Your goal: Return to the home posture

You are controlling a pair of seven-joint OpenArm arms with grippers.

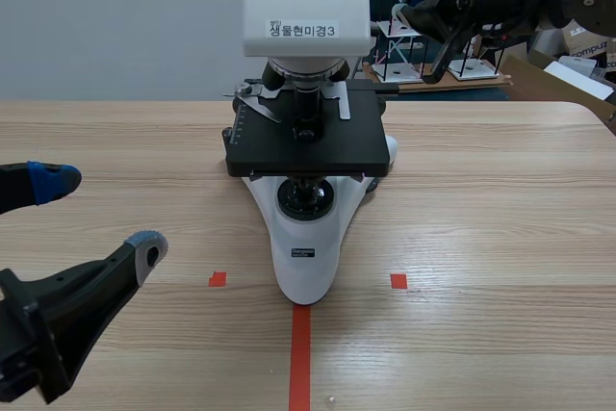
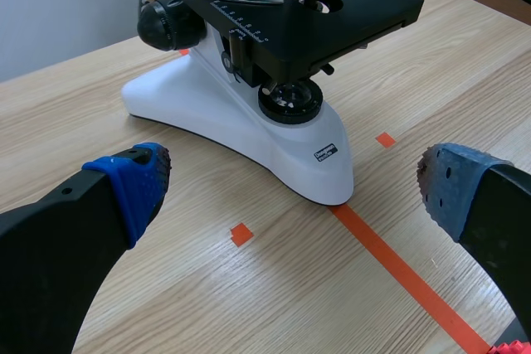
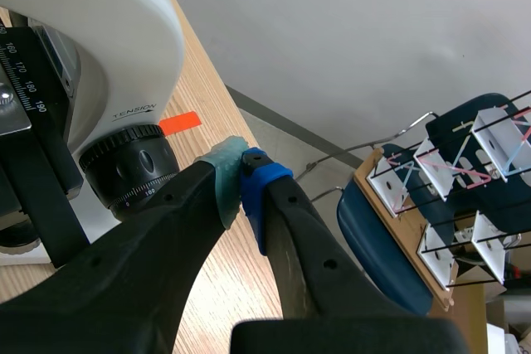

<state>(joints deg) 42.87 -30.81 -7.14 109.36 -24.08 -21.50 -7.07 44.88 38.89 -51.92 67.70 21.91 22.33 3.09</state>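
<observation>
Blue-padded left gripper is wide open and holding nothing. It sits low over the counter at the near left, short of the microscope. Right gripper is closed on nothing, pads pressed together, raised at the far right beside the microscope's head, with the focus knob just off its fingers. Microscope stands mid-counter, its white foot meeting the end of the orange tape line, one small tape square on each side. Wire racks stand behind the counter.

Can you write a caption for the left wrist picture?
Open left gripper facing the white microscope on the wooden table.
</observation>
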